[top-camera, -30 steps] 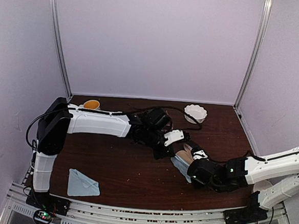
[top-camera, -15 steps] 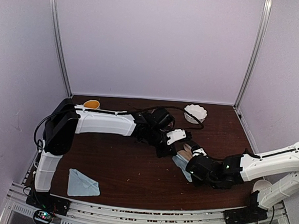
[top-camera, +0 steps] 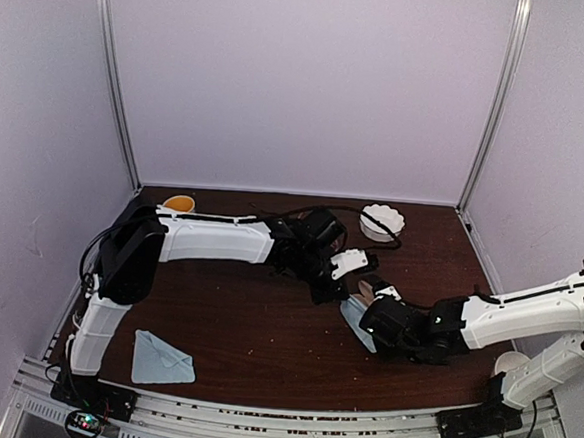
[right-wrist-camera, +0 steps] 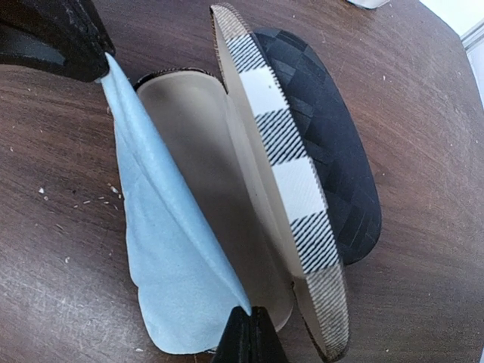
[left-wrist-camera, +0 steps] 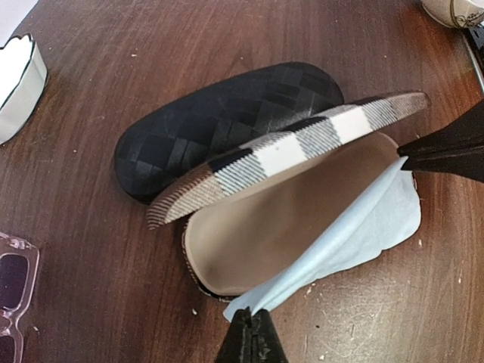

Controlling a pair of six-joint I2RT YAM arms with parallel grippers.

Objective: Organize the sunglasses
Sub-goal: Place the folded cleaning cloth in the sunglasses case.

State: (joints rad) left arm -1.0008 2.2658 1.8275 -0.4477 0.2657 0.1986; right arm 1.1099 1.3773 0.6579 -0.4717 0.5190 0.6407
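Sunglasses with a thin pink frame (left-wrist-camera: 13,287) lie at the lower-left edge of the left wrist view, partly cut off, at about eight o'clock from the open striped case (left-wrist-camera: 295,151). Their lenses look dark, though that may be only the table showing through. The left gripper (left-wrist-camera: 248,324) has its fingers pressed together on one corner of a pale blue cloth (left-wrist-camera: 355,227). The right gripper (right-wrist-camera: 246,324) pinches another corner, at three o'clock of the case. The cloth drapes from the tan lining out onto the table (left-wrist-camera: 91,91). Just beyond the case, at twelve o'clock, lies a black case (left-wrist-camera: 219,121). Farther off, at ten o'clock, stands a white bowl (left-wrist-camera: 13,76).
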